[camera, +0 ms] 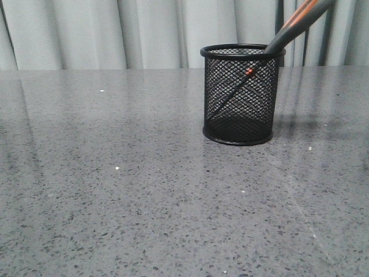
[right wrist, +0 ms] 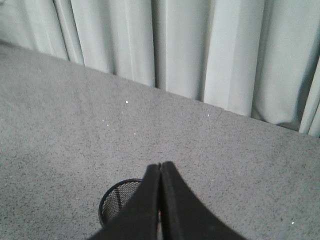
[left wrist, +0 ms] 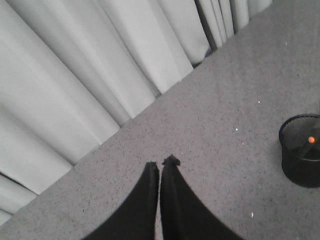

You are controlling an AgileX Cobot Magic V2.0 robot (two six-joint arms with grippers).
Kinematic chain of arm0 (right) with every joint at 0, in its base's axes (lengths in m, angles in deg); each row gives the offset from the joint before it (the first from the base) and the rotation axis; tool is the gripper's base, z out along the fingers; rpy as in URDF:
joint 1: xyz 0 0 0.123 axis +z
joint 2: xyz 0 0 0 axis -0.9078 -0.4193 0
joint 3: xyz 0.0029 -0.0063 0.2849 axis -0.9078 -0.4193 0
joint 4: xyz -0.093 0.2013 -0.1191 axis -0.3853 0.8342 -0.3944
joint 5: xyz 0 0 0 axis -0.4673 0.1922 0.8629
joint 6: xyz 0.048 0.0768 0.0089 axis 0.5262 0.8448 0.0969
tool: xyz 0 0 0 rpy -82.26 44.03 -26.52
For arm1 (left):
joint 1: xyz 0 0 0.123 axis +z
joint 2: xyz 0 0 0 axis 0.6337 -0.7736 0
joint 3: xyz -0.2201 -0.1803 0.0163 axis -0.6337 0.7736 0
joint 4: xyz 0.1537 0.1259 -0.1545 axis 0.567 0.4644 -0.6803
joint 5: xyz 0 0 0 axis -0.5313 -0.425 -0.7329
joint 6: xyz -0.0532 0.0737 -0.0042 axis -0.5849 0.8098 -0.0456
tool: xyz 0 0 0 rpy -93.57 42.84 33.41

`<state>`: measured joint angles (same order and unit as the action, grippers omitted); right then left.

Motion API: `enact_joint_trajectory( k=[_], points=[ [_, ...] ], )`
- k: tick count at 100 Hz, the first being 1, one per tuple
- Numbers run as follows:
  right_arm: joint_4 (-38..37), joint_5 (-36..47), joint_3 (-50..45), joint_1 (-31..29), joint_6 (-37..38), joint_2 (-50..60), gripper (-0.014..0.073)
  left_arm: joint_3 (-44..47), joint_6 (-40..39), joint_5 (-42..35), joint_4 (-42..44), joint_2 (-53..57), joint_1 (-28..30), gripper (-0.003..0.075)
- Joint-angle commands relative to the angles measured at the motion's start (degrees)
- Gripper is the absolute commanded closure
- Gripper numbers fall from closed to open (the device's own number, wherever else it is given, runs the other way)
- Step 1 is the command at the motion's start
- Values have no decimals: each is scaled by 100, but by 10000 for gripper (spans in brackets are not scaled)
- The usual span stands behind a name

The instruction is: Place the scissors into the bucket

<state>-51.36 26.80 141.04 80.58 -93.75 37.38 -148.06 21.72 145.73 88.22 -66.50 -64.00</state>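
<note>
Front view: scissors [camera: 286, 30] lean inside bucket [camera: 240, 95], handles over rim. Right claw [right wrist: 160, 165] closed, empty, above bucket; left claw [left wrist: 161, 164] closed, empty, well apart.

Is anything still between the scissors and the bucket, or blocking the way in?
Nothing visible. The scissors already stand blades-down inside the bucket, handles leaning over its rim toward the right. The table around it shows nothing else. Both grippers, left and right, are shut and hold nothing.

backdrop: pale pleated curtain [camera: 86, 34] | surface: glossy speckled grey table [camera: 115, 202] | light: soft, even
</note>
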Motion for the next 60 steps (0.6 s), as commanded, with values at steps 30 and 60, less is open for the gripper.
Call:
enact_joint_trajectory(
  k=[30,60],
  points=[
    [390,2098,-2482,-38,-4,1964,648,5338,-172,-4877,-590,3133,23,740],
    [399,2704,-4025,-38,-4,3336,648,7677,-172,-5642,-1016,5185,23,740]
  ],
)
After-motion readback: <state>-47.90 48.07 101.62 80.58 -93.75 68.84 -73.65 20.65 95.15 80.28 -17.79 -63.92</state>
